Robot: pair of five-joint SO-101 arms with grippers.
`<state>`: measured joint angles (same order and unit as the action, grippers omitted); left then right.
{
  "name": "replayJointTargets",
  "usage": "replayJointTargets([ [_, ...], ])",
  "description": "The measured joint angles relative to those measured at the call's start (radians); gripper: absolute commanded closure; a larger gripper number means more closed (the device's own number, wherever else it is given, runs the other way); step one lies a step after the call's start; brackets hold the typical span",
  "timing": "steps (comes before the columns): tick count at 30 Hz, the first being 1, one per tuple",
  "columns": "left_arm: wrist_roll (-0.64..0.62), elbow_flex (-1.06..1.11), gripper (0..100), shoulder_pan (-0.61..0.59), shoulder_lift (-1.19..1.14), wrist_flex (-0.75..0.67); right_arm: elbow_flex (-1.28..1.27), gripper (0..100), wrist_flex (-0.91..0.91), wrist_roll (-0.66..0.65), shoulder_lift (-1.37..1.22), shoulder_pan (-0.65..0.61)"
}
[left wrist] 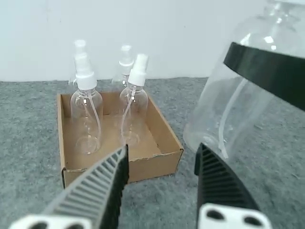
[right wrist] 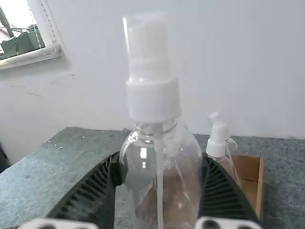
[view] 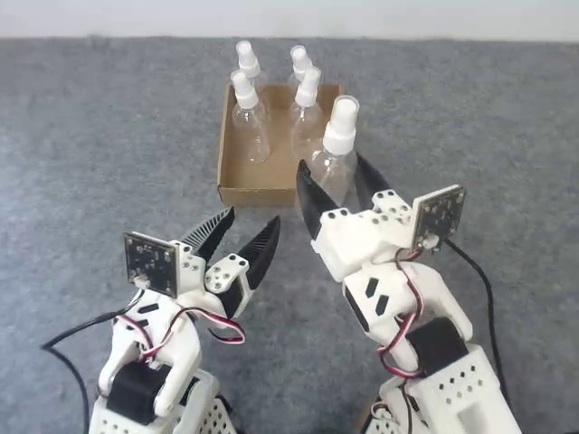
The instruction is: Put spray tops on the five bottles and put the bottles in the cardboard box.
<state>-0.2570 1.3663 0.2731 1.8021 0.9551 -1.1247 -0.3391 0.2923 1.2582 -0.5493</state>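
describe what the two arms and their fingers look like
Left arm and right arm are white plastic with black motor blocks. Each has black, ribbed, pointed fingers and a square camera board at the wrist. Red, white and black wires loop along them.

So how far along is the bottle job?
Done: four bottles with spray tops stand in the cardboard box. In hand: the right gripper is shut on the fifth bottle, top already on, beside the box's near right corner. Remaining: set it in the box. The left gripper is open, empty.
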Motion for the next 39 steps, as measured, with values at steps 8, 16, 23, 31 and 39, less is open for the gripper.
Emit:
replayJointTargets([
  [8, 0.000, 0.000, 73, 0.000, 0.000, 0.000, 0.009, 87.6, 0.000, 0.003, -0.023, -0.002],
  [16, 0.000, 0.000, 73, 0.000, 0.000, 0.000, 0.009, 87.6, 0.000, 0.003, -0.023, -0.002],
  [23, 0.000, 0.000, 73, 0.000, 0.000, 0.000, 0.012, 87.6, -0.006, 0.003, -0.023, -0.029],
  [31, 0.000, 0.000, 73, 0.000, 0.000, 0.000, 0.049, 87.6, -0.086, 0.003, -0.023, -0.075],
  [39, 0.000, 0.000, 74, 0.000, 0.000, 0.000, 0.075, 87.6, -0.147, 0.003, -0.025, -0.077],
])
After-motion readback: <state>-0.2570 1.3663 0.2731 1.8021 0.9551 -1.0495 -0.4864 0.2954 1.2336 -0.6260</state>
